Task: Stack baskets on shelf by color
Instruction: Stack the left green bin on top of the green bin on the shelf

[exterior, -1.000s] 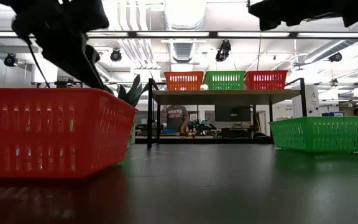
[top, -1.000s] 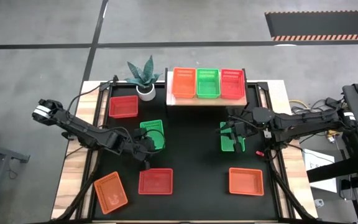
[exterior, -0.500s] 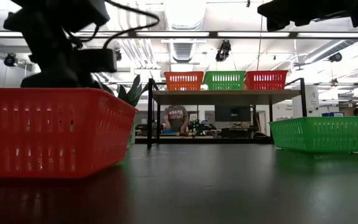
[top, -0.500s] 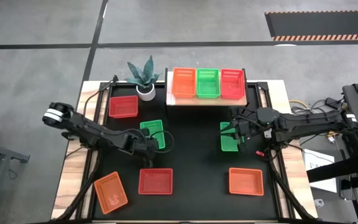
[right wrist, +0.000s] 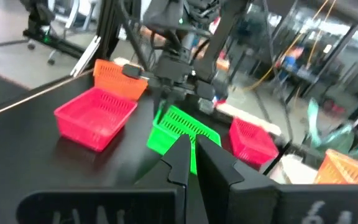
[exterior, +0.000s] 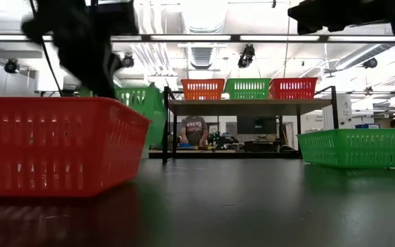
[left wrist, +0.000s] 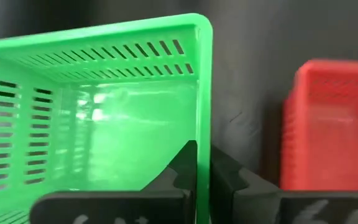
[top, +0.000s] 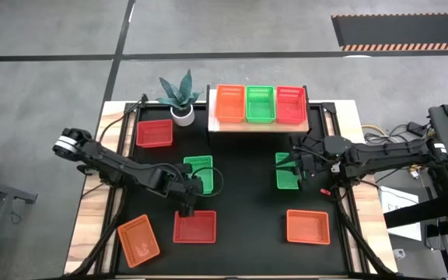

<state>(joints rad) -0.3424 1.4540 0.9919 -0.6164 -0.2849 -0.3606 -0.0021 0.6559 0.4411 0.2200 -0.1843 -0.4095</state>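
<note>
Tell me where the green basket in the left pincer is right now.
In the high view the green basket sits left of table centre, clamped in the left pincer, just above the red basket.

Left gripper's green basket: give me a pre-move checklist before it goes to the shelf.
1. Grip: left gripper shut on the side wall of the green plastic mesh basket: ok.
2. Lift: in the low view that basket hangs above the table: ok.
3. Target: green shelf basket, middle of the pale-wood shelf, shows nothing in it: ok.
4. Basket level: it looks tilted in the low view: not ok.
5. Right gripper, over the second green table basket, is apart from the carried one: ok.
6. Clearance past the potted plant beside the shelf: cannot tell.
</note>
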